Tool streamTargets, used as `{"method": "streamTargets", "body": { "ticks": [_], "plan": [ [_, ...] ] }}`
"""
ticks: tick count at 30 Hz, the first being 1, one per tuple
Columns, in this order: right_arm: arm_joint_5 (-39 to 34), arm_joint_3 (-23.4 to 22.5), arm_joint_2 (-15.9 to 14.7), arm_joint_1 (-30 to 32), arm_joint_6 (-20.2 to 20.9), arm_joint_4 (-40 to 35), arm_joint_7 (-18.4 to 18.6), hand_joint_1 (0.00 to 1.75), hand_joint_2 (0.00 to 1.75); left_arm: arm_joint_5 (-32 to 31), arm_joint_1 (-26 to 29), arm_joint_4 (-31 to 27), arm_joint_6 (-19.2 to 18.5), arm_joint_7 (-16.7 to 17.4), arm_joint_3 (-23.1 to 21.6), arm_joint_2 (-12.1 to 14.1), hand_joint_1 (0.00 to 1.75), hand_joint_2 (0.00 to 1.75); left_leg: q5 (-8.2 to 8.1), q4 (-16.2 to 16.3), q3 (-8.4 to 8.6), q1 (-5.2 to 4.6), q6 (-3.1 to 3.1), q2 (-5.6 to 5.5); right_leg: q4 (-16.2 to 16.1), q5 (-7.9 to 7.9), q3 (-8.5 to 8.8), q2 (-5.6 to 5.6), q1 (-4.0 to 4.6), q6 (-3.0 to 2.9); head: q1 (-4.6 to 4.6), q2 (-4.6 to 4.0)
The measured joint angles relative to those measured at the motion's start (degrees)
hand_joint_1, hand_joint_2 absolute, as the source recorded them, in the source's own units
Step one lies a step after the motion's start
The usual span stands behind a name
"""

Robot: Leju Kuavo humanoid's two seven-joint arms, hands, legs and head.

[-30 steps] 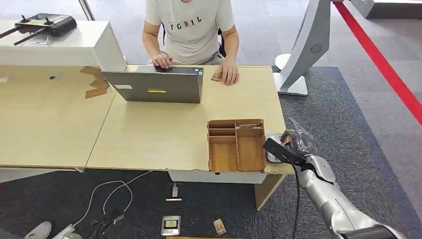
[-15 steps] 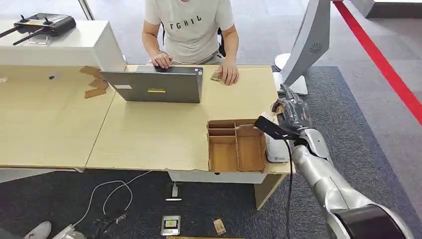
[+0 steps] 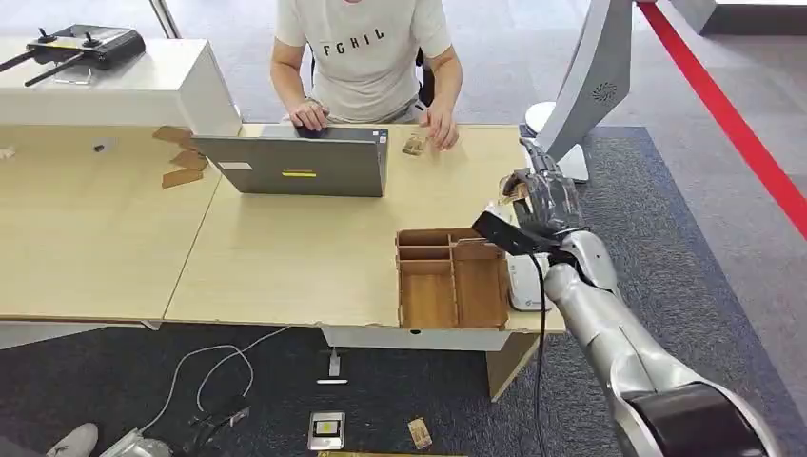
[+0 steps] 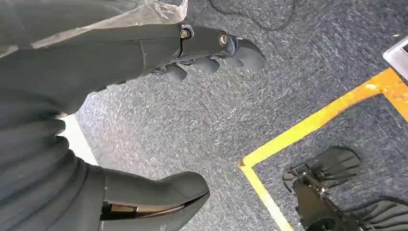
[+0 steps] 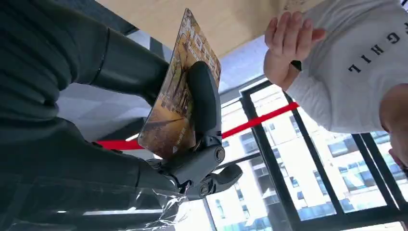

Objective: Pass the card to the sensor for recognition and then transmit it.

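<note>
The wooden tray [image 3: 452,278] sits just beside and below the right hand [image 3: 541,202], its compartments seemingly empty. That hand pinches the card [image 5: 180,91] by one end between thumb and finger; it looks thin, light, stiff and slick, so an edge grip suits it.

Light wood table [image 3: 285,257] on dark grey carpet [image 3: 685,238]; red floor stripe [image 3: 733,124] right of table (runs diagonally). Large windows [image 5: 308,192], daylight.
</note>
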Motion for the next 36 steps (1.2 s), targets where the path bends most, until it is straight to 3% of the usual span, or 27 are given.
{"method": "streamTargets", "body": {
  "ticks": [12,36],
  "plan": [
    [0.57,0.81,3.13,-0.29,0.0,-4.03,-0.15,1.75,1.75,-1.14,-1.21,-0.24,0.0,0.72,0.0,-1.51,0.0,1.75,0.0,0.0,0.0,0.0,0.0,0.0,-0.01,0.0,-0.01,0.0,0.01,0.0,0.02,0.0],
    [0.44,1.64,1.6,0.49,0.11,-5.18,0.89,1.75,1.75,-4.13,-3.18,-0.44,-0.48,1.27,-0.05,-3.47,0.0,1.75,-0.01,0.01,-0.01,-0.01,0.01,0.0,-0.02,0.0,-0.02,0.0,0.0,0.0,0.02,0.0]
  ]
}}
